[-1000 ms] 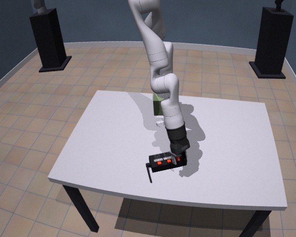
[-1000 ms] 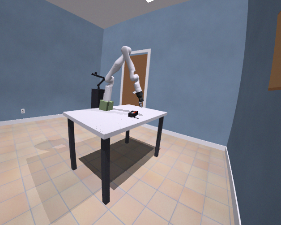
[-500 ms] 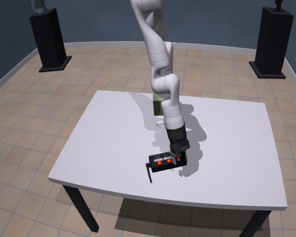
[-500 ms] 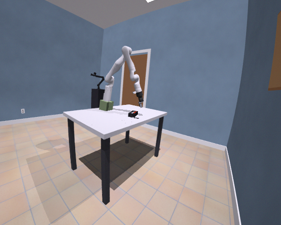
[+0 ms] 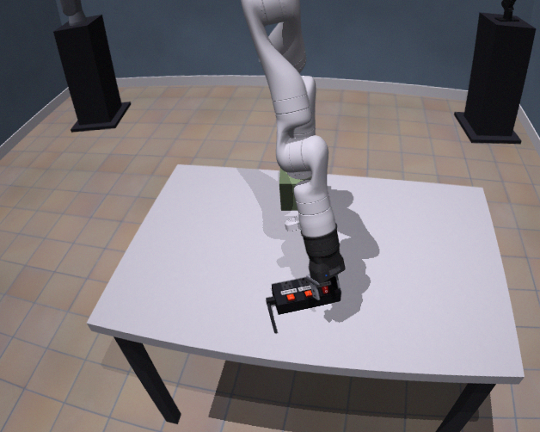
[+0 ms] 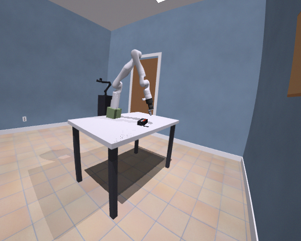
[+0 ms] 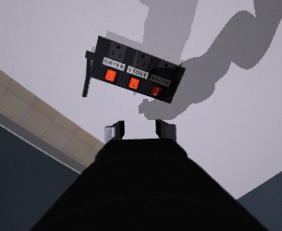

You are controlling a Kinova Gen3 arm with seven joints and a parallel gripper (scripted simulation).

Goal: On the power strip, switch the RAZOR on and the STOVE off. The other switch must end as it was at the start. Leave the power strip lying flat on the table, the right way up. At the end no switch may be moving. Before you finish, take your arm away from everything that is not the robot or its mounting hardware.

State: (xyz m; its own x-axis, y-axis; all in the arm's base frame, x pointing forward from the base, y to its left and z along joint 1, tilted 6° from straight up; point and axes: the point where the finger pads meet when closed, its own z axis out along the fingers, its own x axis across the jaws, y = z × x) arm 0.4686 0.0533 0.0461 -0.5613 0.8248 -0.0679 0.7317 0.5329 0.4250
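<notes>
A black power strip (image 5: 306, 298) (image 6: 142, 121) (image 7: 134, 76) lies flat on the white table (image 5: 174, 259), the right way up, near the front edge. It has three labelled switches. The DRYER switch (image 7: 110, 76) (image 5: 290, 297) and the STOVE switch (image 7: 134, 83) (image 5: 308, 293) glow bright orange-red. The RAZOR switch (image 7: 156, 91) (image 5: 325, 289) is dark red. My gripper (image 7: 140, 127) (image 5: 318, 278) (image 6: 150, 113) is open and empty. It hangs a little above the strip, near its RAZOR end, and touches nothing.
A short black cable stub (image 5: 272, 314) (image 7: 86, 78) sticks out from the strip's DRYER end toward the table's front edge. A green block (image 5: 286, 193) (image 6: 113, 113) stands at the arm's base. Two black pedestals (image 5: 89, 71) (image 5: 498, 76) stand on the floor behind.
</notes>
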